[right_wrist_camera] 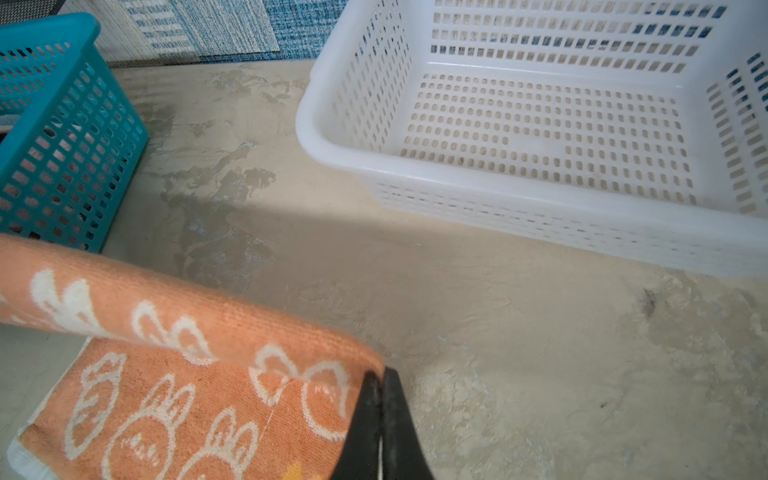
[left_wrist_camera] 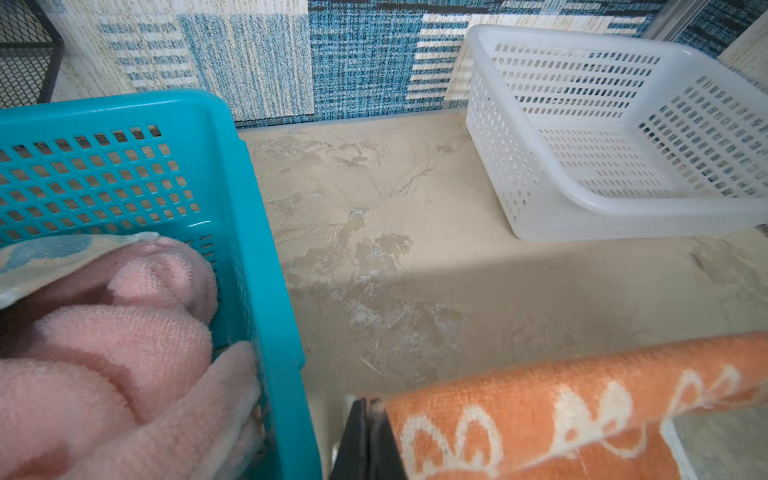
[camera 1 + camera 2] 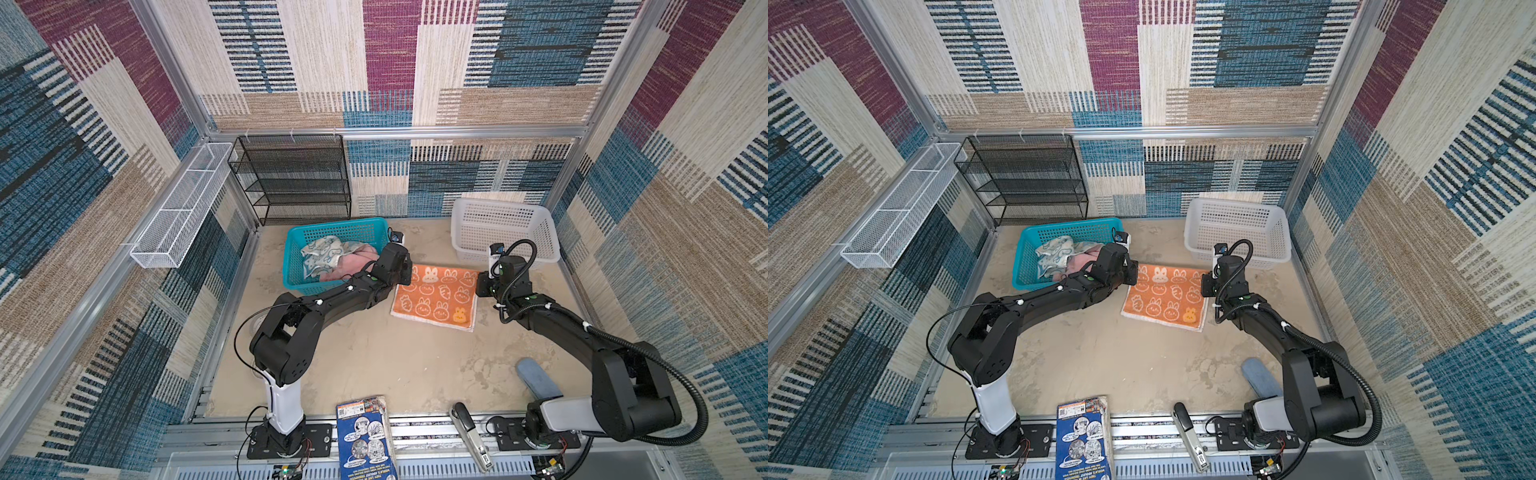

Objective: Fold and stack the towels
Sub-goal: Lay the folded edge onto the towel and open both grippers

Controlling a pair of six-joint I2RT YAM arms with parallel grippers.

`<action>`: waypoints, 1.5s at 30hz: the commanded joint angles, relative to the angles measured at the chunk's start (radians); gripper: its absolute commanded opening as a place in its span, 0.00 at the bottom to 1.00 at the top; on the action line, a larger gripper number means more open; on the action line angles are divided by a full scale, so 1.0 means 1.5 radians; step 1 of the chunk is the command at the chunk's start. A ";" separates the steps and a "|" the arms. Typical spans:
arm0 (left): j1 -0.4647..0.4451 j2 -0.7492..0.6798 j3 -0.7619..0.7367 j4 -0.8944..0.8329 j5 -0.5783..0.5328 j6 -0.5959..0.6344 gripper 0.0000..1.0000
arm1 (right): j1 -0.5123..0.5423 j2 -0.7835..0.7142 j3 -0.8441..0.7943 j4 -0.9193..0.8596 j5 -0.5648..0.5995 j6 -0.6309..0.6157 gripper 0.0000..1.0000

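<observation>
The orange towel (image 3: 434, 301) lies print-up on the counter (image 3: 395, 365), about midway between the two arms, with its near hem flat and its far edge lifted off the surface. That lift comes from the grip: the left claw (image 2: 368, 405) is pinched closed on one far corner and the right claw (image 1: 380, 378) is pinched closed on the other, so the cloth hangs taut between them as a rolled lip curling over the flat part. Holding both corners at once keeps the edge straight, which I judge to be the set-up for drawing the far half over the near half in a first fold. The blue towel (image 3: 324, 255) and the pink towel (image 3: 353, 266) sit crumpled together in the teal basket (image 3: 332, 226) just beside the left arm's wrist, waiting their turn. The white basket (image 3: 498, 208) behind the right arm holds nothing and looks like the likely place for the finished stack. The counter is a mottled beige, matte and bare in the middle, giving the cloth room to lie flat. Further out, a black mesh rack (image 3: 291, 178) stands against the back, a white wire tray (image 3: 183, 208) hangs on the side, and patchwork carpet-like walls (image 3: 395, 62) close in the cell. A printed box (image 3: 365, 440) and what looks like a stapler (image 3: 471, 436) rest at the front rail.
</observation>
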 commanded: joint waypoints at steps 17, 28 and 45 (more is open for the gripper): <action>0.000 -0.074 -0.143 0.005 0.053 -0.079 0.00 | -0.001 -0.056 -0.109 -0.082 -0.135 0.171 0.00; -0.001 -0.073 -0.173 -0.023 0.066 -0.111 0.00 | 0.005 -0.059 -0.156 -0.089 -0.200 0.193 0.04; -0.007 -0.161 -0.223 -0.039 0.062 -0.120 0.49 | 0.006 -0.116 -0.143 -0.088 -0.207 0.196 0.77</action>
